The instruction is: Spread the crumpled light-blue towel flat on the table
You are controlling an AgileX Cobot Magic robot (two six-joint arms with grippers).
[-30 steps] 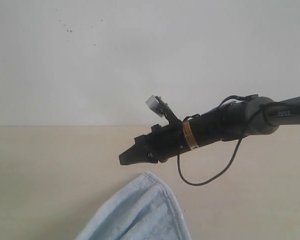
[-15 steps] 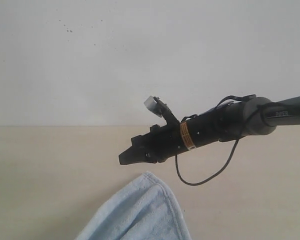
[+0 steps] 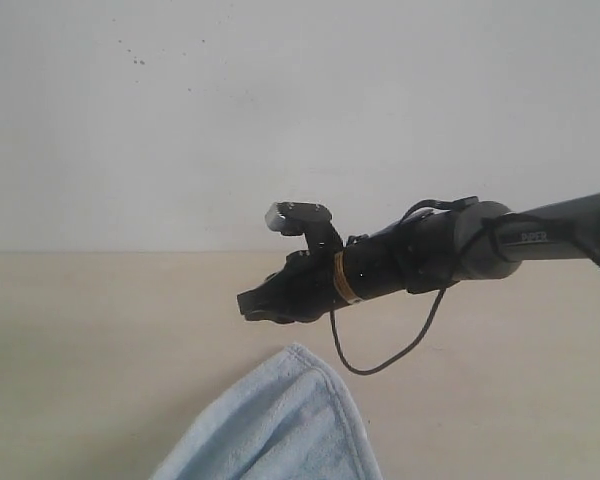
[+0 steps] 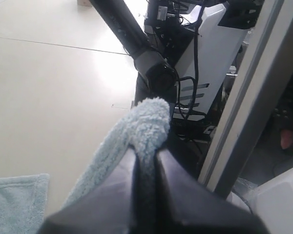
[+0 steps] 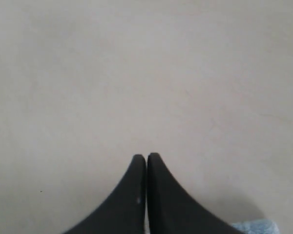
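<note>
Pale blue terry towel (image 3: 280, 420) sits on my table (image 3: 80, 345), with one rounded fold reaching in from the lower edge of the exterior view. My left pincer (image 4: 145, 157) is pinching a fluffy ridge of the towel. My right pincer (image 5: 146, 160) is pressed together and holds nothing. It hovers over bare table near the fold's tip, without touching it.

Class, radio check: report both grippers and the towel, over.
Left gripper shut on towel. Right gripper shut, empty, above table. No obstruction seen.
</note>
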